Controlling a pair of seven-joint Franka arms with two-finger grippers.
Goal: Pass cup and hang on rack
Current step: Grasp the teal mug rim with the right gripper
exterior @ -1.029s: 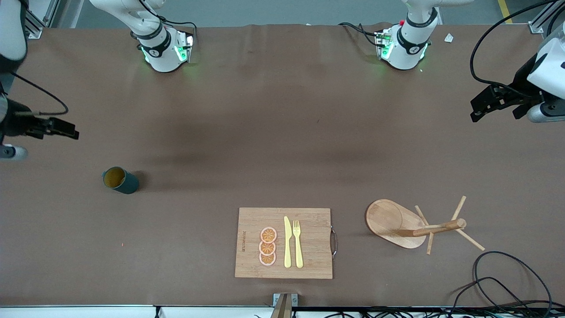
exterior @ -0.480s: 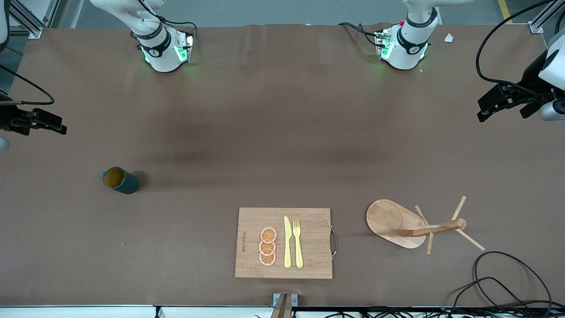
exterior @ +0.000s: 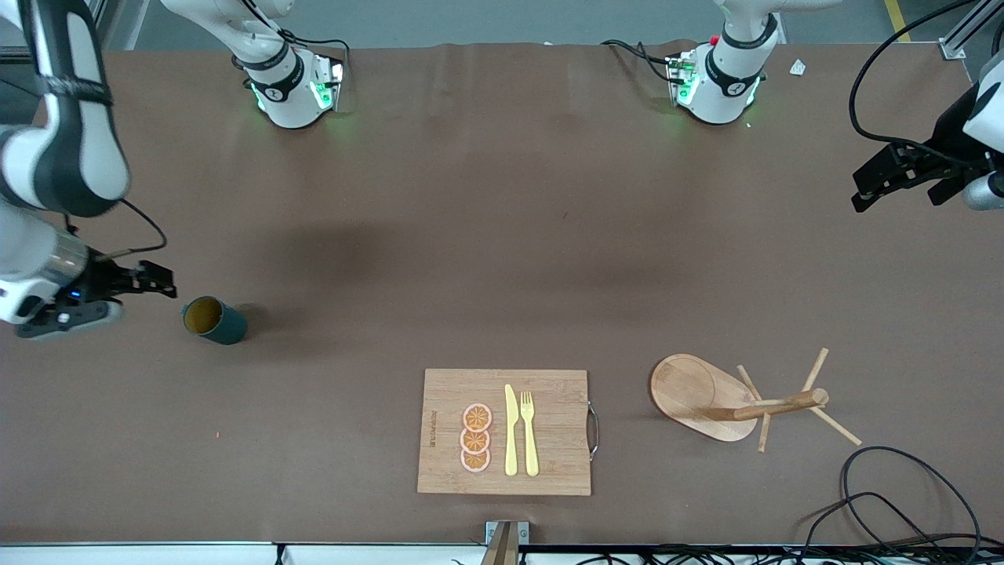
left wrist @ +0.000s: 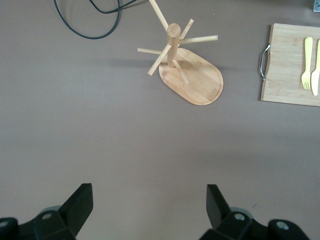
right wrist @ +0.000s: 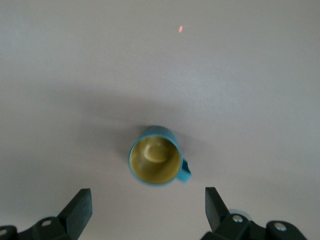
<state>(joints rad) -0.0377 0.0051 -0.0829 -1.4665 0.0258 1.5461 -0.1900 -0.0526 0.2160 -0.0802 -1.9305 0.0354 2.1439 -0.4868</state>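
The dark teal cup (exterior: 213, 320) with a yellow inside stands upright on the brown table toward the right arm's end. In the right wrist view the cup (right wrist: 156, 161) shows just ahead of the fingertips, its handle to one side. My right gripper (exterior: 159, 281) is open and empty over the table beside the cup. The wooden rack (exterior: 733, 400) stands toward the left arm's end, and also shows in the left wrist view (left wrist: 192, 75). My left gripper (exterior: 871, 192) is open and empty, high over that end of the table, well away from the rack.
A wooden cutting board (exterior: 506, 431) with a yellow knife, a fork and three orange slices lies near the front edge, between the cup and the rack. Black cables (exterior: 902, 502) lie on the table close to the rack. A small red speck (right wrist: 180, 29) lies on the table.
My right arm has swung in from the table's end and come down beside the cup. My left gripper has drifted slightly outward. The cup and the rack have not moved.
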